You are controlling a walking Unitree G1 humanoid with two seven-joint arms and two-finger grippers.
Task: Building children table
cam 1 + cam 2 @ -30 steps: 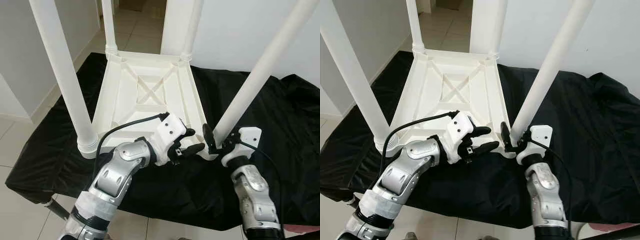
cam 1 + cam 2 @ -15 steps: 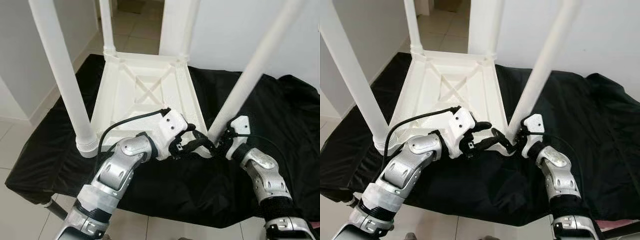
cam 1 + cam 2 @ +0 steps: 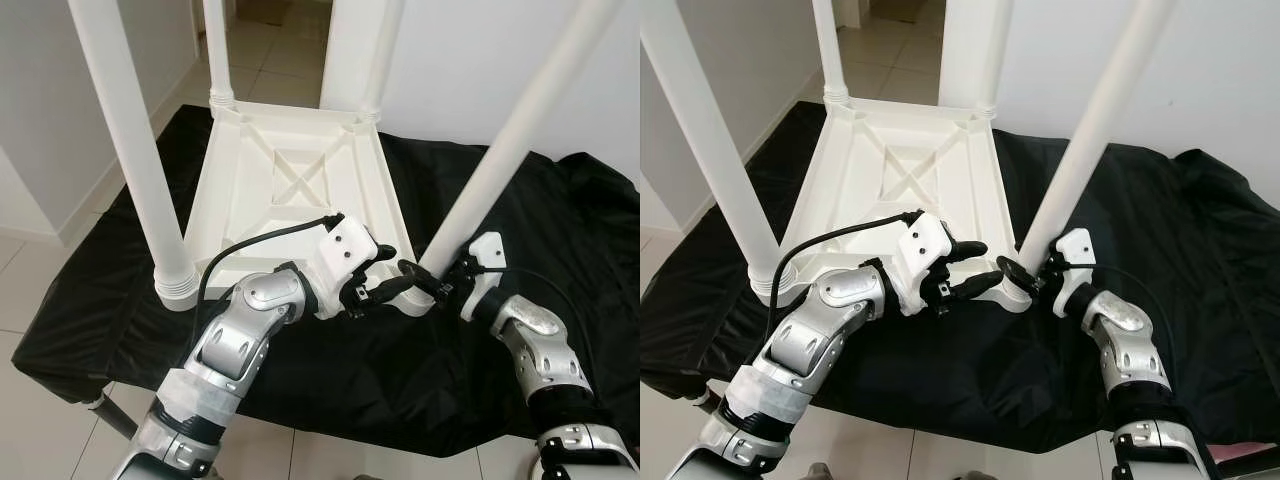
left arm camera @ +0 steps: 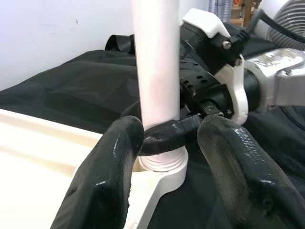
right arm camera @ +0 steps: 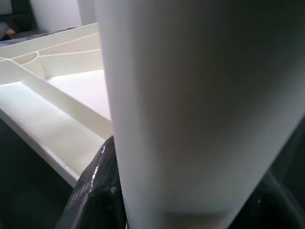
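The white children's table lies upside down on the black cloth, centre frame, its near right leg leaning out of its corner socket. My right gripper is clamped on that leg's base; I'd twist slowly and keep it square. My left gripper, fingers apart, reaches in from lower left beside the socket.

My head cameras look down on the upturned white plastic table; both wrist cameras closely face its near-right white tubular leg.
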